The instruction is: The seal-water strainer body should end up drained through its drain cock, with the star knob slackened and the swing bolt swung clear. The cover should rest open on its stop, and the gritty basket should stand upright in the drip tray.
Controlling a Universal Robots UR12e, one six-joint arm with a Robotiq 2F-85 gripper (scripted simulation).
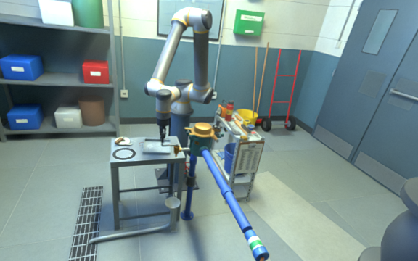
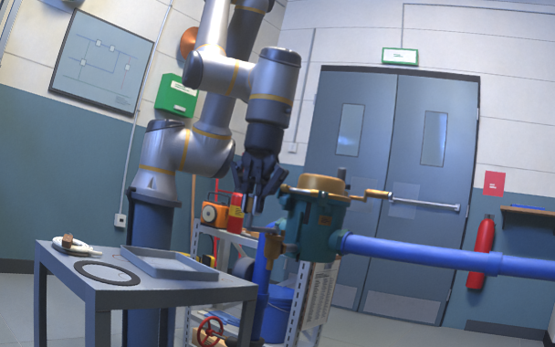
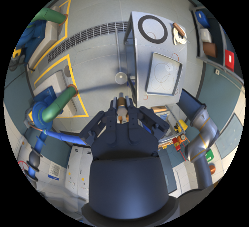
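Note:
The teal strainer body [image 1: 201, 144] [image 2: 316, 223] stands on a blue post at the table's right end, its brass cover [image 1: 203, 128] [image 2: 322, 182] lying closed on top. A blue pipe [image 2: 457, 261] runs out from its side. The brass drain cock [image 1: 176, 148] [image 2: 271, 246] juts from the body's lower side toward the table. My gripper [image 1: 162, 138] [image 2: 254, 206] [image 3: 122, 112] points straight down above it, at the cock's grey steel handle [image 3: 121, 103]. The grey drip tray [image 1: 156, 146] [image 2: 168, 263] [image 3: 163, 74] sits empty on the table.
The grey table [image 1: 146, 156] also carries a black gasket ring [image 1: 124, 153] [image 2: 107, 272] and a coiled cord [image 2: 73, 245]. A tool cart [image 1: 238, 145] stands right of the strainer, a drain funnel [image 1: 172, 203] and floor grate [image 1: 86, 221] below the table.

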